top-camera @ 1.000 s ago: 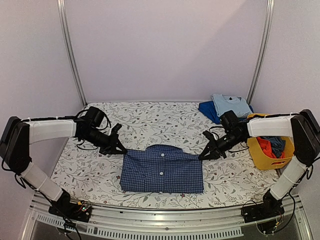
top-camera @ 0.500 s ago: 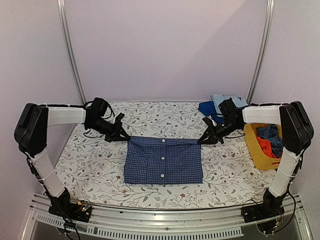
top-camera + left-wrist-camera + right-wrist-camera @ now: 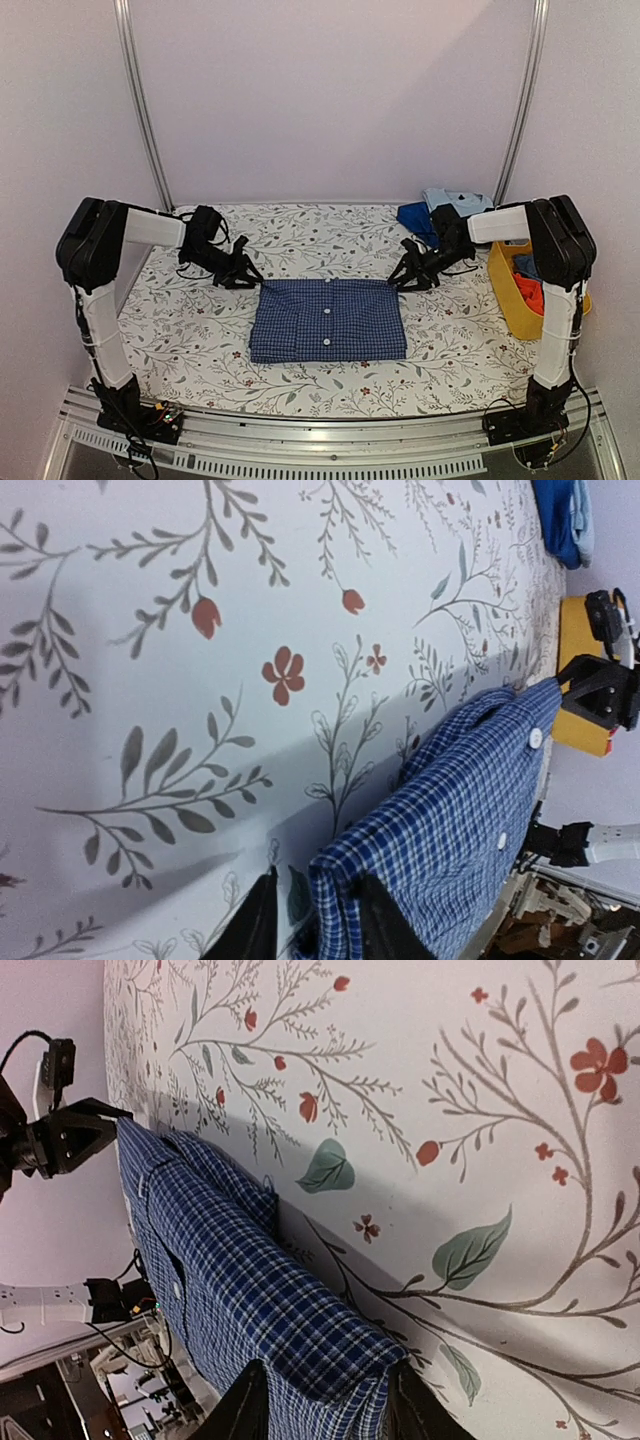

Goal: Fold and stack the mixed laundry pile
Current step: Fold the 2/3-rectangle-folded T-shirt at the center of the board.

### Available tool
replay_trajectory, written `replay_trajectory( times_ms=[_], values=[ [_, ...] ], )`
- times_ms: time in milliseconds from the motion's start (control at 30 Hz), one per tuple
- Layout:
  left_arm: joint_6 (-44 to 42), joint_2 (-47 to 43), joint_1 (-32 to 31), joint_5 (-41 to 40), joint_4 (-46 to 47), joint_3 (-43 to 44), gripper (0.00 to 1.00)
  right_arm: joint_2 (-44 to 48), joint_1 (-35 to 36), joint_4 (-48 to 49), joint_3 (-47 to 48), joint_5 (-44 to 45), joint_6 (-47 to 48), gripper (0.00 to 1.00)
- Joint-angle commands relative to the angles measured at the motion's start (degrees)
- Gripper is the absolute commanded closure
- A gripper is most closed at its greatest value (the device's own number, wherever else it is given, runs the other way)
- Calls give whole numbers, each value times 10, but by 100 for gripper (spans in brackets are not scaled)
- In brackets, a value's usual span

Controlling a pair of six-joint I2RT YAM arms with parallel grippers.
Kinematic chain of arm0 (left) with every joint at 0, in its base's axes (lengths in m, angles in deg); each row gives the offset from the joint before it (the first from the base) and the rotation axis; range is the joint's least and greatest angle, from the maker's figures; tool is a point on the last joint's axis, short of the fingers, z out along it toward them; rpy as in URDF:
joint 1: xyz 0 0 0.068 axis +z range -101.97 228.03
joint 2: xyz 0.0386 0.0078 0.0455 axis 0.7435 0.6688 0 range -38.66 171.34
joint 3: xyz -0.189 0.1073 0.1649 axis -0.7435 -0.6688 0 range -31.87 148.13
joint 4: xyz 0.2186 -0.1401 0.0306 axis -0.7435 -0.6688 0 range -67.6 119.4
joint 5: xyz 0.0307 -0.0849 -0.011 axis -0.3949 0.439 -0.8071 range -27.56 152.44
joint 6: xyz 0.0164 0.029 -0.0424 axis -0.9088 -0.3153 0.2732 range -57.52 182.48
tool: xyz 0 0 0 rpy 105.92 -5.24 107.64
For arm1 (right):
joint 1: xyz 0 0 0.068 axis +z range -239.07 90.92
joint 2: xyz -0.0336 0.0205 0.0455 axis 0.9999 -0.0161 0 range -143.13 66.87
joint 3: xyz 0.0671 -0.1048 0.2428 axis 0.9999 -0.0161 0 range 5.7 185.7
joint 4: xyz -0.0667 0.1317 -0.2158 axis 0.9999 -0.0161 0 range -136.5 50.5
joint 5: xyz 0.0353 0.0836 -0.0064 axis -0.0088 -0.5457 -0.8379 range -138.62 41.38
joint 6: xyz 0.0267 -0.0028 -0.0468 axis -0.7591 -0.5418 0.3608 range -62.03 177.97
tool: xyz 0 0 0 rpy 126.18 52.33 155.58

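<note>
l gripper (image 3: pixel 315 882) fingers apart astride blue shirt (image 3: pixel 328 318) corner; r gripper (image 3: pixel 328 1370) round other corner, can't tell if pinching. risk: cloth snags on pull-away, drags fold open.

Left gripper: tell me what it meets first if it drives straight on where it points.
The blue check shirt: its folded corner lies between the fingers of the left gripper, so it would push into cloth at once. Beyond, probably the right gripper.
</note>
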Motion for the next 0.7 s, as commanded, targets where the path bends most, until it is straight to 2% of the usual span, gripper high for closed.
replay_trajectory(
  times_ms=[0,67,133,233,333,433,500,567,667],
  values=[
    [6,-41,29,-32,27,0,56,38,-19,0,32,-3,-7,52],
    [2,-87,34,-34,41,-23,47,73,-23,-11,24,-1,0,42],
    [-13,-128,31,-33,43,-35,43,117,-24,-20,5,0,14,36],
    [-29,-165,3,-10,45,-46,41,171,-22,-1,-48,-32,22,38],
    [-41,-161,-63,1,56,-36,41,192,3,36,-84,-70,10,48],
    [-29,-119,-115,27,75,-9,42,169,48,63,-72,-93,1,52],
    [-5,-94,-133,49,122,-13,42,143,73,126,-68,-109,-24,52],
    [30,-65,-135,70,183,-31,39,99,82,210,-63,-129,-60,52],
    [48,-5,-125,70,208,-15,38,33,81,270,-24,-139,-109,52]
  ],
)
